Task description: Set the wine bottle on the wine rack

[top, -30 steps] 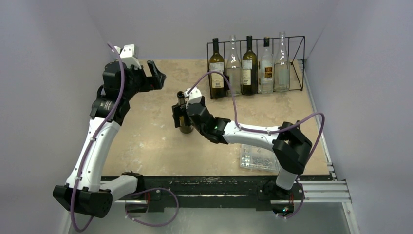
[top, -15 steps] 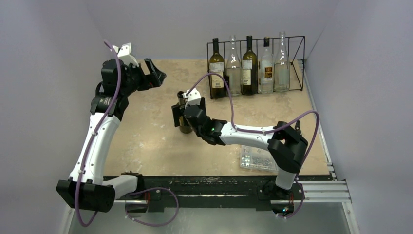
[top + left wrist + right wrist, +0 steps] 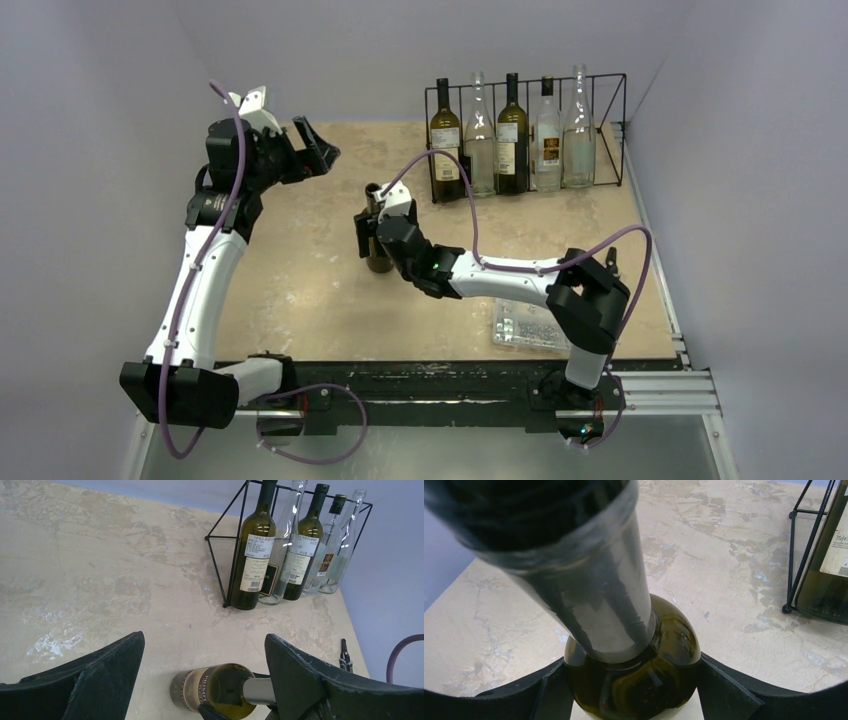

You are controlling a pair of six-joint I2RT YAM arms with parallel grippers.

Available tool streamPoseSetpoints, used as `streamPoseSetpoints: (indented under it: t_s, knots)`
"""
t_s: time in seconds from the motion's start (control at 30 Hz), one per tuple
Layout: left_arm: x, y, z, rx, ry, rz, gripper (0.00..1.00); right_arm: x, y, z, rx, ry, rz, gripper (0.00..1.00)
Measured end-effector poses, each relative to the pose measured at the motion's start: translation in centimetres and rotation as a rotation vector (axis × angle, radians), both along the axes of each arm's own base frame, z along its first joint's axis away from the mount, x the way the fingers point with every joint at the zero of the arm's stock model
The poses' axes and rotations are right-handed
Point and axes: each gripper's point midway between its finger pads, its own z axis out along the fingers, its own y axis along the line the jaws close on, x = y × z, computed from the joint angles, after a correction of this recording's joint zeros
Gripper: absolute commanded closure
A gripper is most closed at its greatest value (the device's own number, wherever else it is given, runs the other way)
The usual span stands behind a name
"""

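A dark green wine bottle [image 3: 378, 245] stands upright on the table, left of the rack. My right gripper [image 3: 374, 238] is shut on the wine bottle, a finger pressed on each side of its body [image 3: 634, 675]. The black wire wine rack [image 3: 590, 76] stands at the back right and holds several upright bottles; its leftmost slot is taken by a dark bottle [image 3: 445, 150]. My left gripper [image 3: 312, 150] is open and empty, raised at the back left. In the left wrist view the wine bottle [image 3: 215, 687] shows below the spread fingers [image 3: 110, 675], with the rack [image 3: 207, 538] beyond.
A clear plastic parts box [image 3: 530, 325] lies at the front right, beside my right arm's elbow. A small dark tool [image 3: 344, 655] lies on the table right of the bottle. Walls close the table on the left, back and right.
My left gripper has barely moved. My right arm has shifted slightly left, still on the bottle, which stays at about the same spot.
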Motion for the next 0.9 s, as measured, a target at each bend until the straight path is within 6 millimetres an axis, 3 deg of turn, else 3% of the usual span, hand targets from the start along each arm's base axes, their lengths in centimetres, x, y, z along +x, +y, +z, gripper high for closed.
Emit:
streamPoseSetpoints:
  t_s: [0.37, 0.6, 0.9]
  knots:
    - [0.3, -0.1, -0.6, -0.022, 0.023, -0.009, 0.10, -0.1, -0.2, 0.1, -0.013, -0.011, 0.011, 0.99]
    - [0.3, -0.2, -0.5, -0.025, 0.023, -0.014, 0.10, -0.8, -1.9, 1.0, -0.027, -0.013, 0.005, 1.00]
    - [0.4, -0.4, -0.8, -0.036, 0.036, -0.021, 0.10, 0.0, -6.5, 6.9, 0.070, -0.084, -0.065, 1.00]
